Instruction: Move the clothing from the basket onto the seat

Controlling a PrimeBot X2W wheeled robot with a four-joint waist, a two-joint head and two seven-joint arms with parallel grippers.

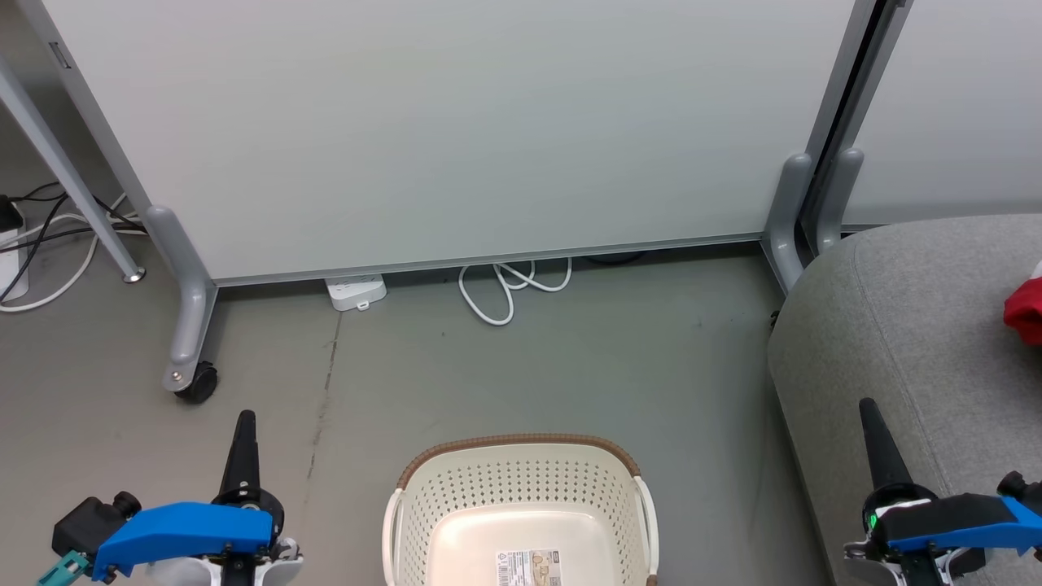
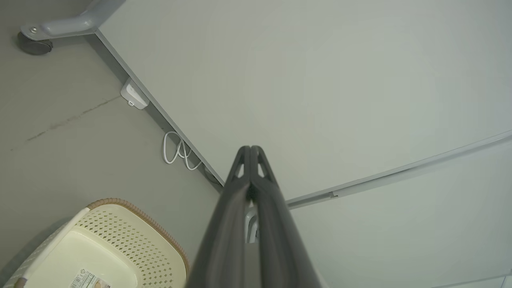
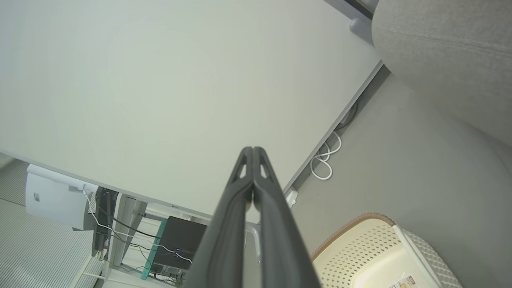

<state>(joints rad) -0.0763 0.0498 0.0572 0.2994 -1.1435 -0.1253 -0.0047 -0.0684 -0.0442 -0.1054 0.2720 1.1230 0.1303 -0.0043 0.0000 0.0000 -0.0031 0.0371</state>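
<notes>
**Clothing (image 1: 1027, 313) on the seat (image 1: 912, 325), both tools shut**

Backed by a pale partition panel (image 1: 488, 130) on grey feet, standing across the far side of the grey floor (image 1: 570, 366). Flanked on the right by the grey upholstered seat, rounded at its edge and seamed, much bigger than the basket (image 1: 521, 446).

Basket low in the middle of the head view, on the floor between the two tools and apart from the seat. Cream, perforated, brown-rimmed and white-handled, with a printed label sticker (image 1: 527, 566) showing on its base.

Clothing resting on top of the seat at the right border of the head view, well apart from the basket. Bright red with a sliver of white, cut off by the picture's edge; cannot tell how far it reaches beyond.

Left tool (image 1: 246, 419) left of the basket, over the floor, fingers pressed together, gripping nothing. Right tool (image 1: 868, 404) seen against the seat's left side, likewise closed tight on nothing.

Looped under the panel's lower edge, a white cable (image 1: 509, 293). Left of it, a white power strip (image 1: 356, 291). Smallest, a black caster (image 1: 198, 382) under the panel's left foot.
</notes>
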